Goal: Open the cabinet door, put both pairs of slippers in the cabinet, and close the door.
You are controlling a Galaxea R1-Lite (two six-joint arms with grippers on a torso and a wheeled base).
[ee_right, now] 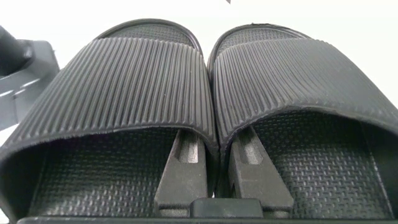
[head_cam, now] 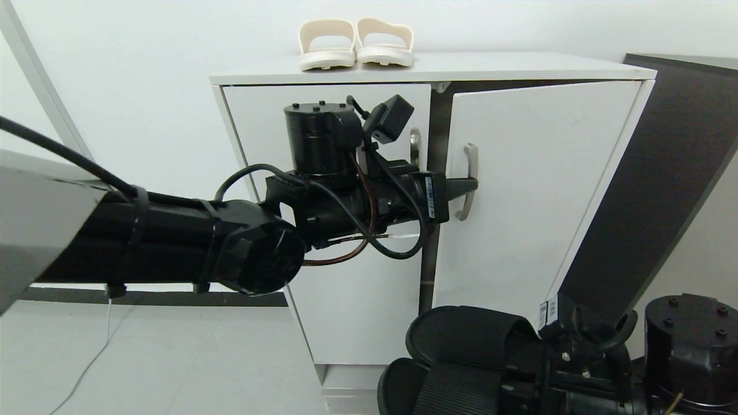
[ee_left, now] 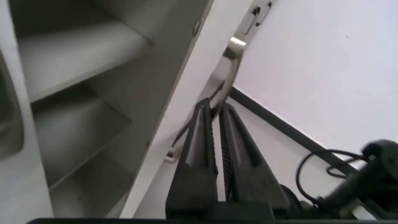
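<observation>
I'm seeing the left gripper (head_cam: 468,185) clenching the right door's handle (head_cam: 471,158) at frame centre, with that door (head_cam: 536,190) standing ajar. The right gripper (ee_right: 216,137) is pinching the black slippers (head_cam: 467,337) by their touching inner walls, lower right. The white slippers (head_cam: 356,43) are sitting atop the cabinet (head_cam: 519,68), top centre

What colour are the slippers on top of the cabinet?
The slippers are cream-white; the head view shows them best.
</observation>
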